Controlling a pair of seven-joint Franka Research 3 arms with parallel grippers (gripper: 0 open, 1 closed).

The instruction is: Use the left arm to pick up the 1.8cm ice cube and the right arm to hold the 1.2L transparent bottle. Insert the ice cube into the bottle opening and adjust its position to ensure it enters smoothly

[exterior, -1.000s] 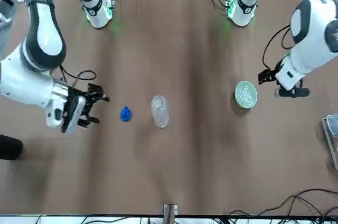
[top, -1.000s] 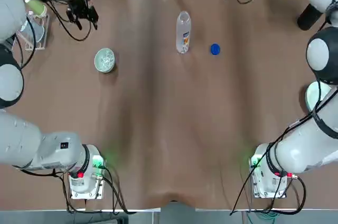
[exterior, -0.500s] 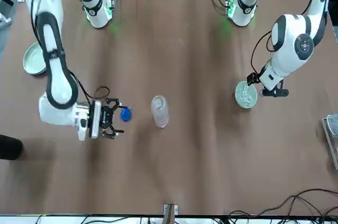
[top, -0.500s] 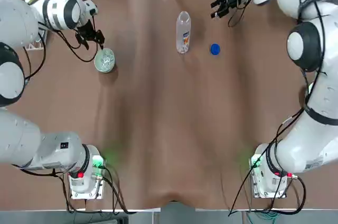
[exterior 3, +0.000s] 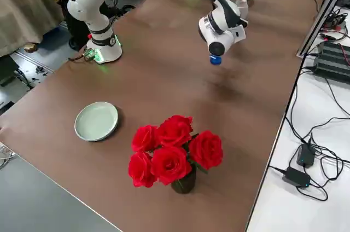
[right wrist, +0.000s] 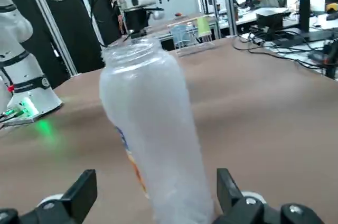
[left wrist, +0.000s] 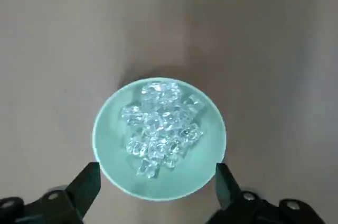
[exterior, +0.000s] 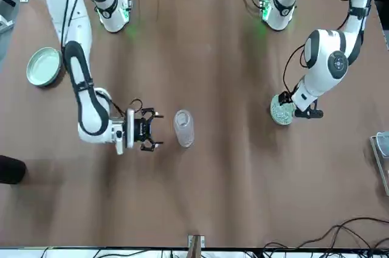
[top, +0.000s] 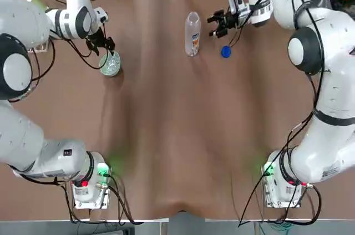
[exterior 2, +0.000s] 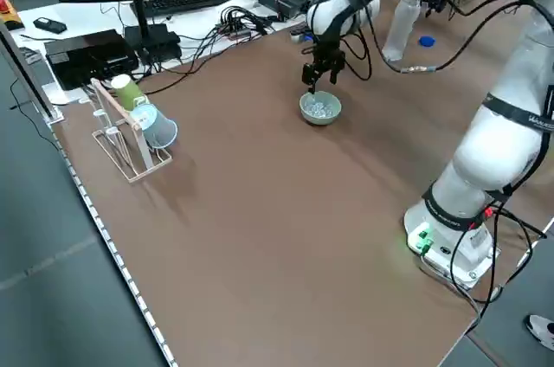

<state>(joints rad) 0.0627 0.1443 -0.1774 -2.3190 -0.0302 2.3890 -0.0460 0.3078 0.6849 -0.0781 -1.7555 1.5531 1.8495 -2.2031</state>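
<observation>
Left pincer (left wrist: 158, 166) has moved over the bowl (left wrist: 158, 139), wide open, empty.

The table (top: 177, 135) is brown and flat. A clear bottle (top: 192, 35) stands up on the far part, near the middle. A blue cap (top: 226, 51) sits just to its right. A green bowl (left wrist: 132, 179) is on the left. A white rack (exterior 2: 134, 157) stands at the far left. On the right are a round plate (exterior 3: 96, 122) and, farther off, a dark vase (exterior 3: 185, 183) of red roses (exterior 3: 169, 161).
</observation>
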